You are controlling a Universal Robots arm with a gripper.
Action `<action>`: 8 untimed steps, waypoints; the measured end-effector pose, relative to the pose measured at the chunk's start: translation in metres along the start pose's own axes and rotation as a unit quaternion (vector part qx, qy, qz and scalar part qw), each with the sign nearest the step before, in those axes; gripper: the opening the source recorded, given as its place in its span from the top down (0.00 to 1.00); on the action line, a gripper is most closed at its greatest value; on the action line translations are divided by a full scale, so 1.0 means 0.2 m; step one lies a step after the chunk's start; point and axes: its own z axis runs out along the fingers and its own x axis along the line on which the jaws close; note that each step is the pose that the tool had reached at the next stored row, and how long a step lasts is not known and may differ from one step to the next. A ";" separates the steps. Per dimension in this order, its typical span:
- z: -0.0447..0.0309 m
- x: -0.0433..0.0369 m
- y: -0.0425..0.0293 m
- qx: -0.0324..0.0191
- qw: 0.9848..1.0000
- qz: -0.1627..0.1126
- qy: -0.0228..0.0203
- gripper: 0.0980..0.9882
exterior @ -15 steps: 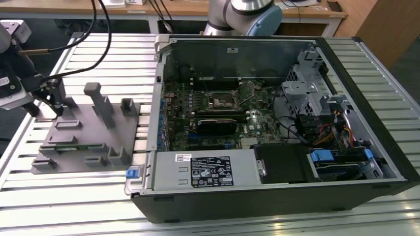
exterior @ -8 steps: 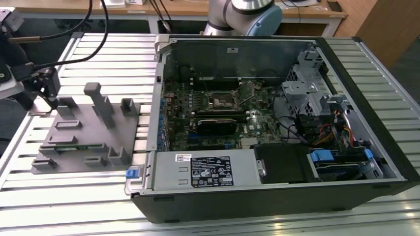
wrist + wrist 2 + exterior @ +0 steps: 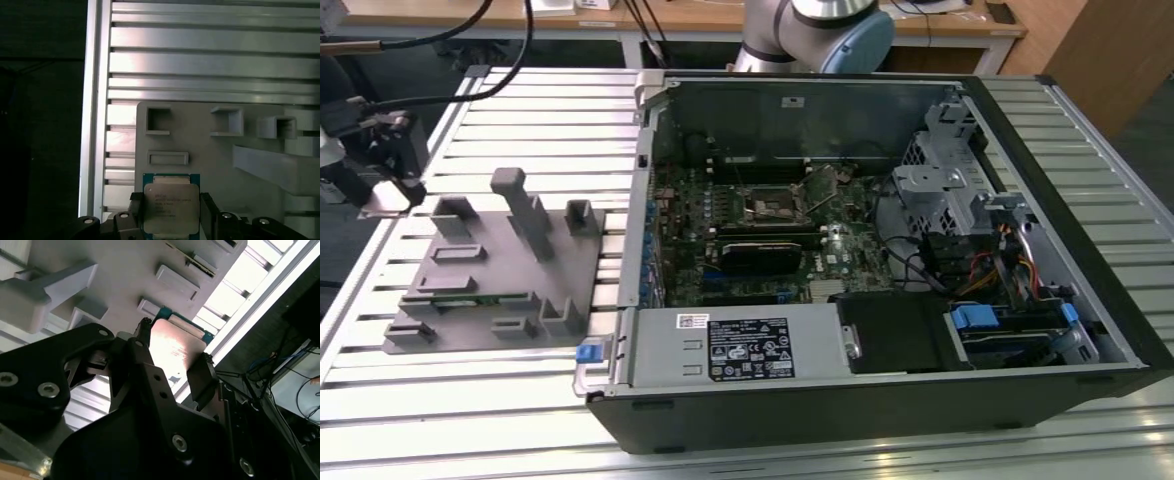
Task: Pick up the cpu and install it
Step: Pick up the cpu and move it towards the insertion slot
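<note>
Silver-topped, the cpu is pinched by opposite edges between the gripper's fingers — held flat, probably to keep it level for seating — above the grey fixture at the exterior view's left, well apart from the computer case.

Bright, uneven light from overhead. Hard glare on the metal top of the chip, clamped in the pincer, washed pink-white in the second wrist view. Slats of the table beyond the pincer shine near white. Pincer body dark, underlit.
</note>
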 end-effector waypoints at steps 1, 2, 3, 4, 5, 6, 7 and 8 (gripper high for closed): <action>-0.018 0.000 0.001 0.000 1.000 0.000 0.000 0.50; -0.035 0.000 0.002 0.000 1.000 0.000 0.000 0.50; -0.049 0.000 0.003 0.000 1.000 0.001 0.000 0.50; -0.062 0.000 0.004 0.000 1.000 0.001 0.000 0.50; -0.073 0.000 0.005 0.000 1.000 0.001 0.000 0.50; -0.086 0.000 0.006 0.000 1.000 0.001 0.000 0.50; -0.098 0.000 0.007 0.000 1.000 0.002 0.000 0.50; -0.110 0.000 0.008 0.000 1.000 0.002 0.000 0.50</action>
